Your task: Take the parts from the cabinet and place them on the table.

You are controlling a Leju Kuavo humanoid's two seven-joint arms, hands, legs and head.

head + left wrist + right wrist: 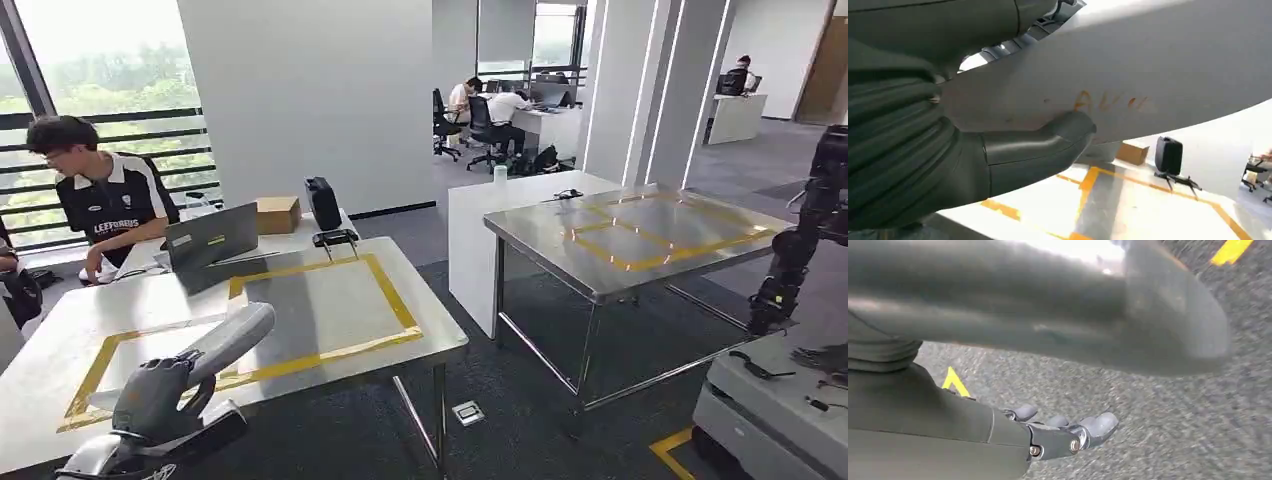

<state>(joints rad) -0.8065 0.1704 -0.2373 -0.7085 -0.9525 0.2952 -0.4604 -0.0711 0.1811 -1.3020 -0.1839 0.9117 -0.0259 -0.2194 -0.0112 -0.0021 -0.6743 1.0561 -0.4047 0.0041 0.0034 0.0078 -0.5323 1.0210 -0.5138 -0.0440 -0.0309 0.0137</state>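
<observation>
Silver-grey and blade-shaped, the part [232, 343] sits in the left hand [160, 395], which clasps it low in the head view, just above the near edge of the white table [60, 340]. The part slants up and away from the hand, over the yellow tape rectangle [400, 305] marked on the tabletop. In the left wrist view the thick thumb [1048, 142] presses against the pale curved surface of the part [1148, 75], which carries faint orange lettering.

Behind the rectangle stand a black canister-like object [322, 203] on a small stand, a cardboard box [277, 214] and an open laptop [211, 237]. A person in a dark shirt [105, 205] sits at the far left corner of the table.

A steel table [560, 250] with its own yellow tape outline stands to the right, well apart from the white one.

The right hand [1063, 432] hangs over grey carpet [1168, 425], fingers [1100, 424] loosely spread and holding nothing.
</observation>
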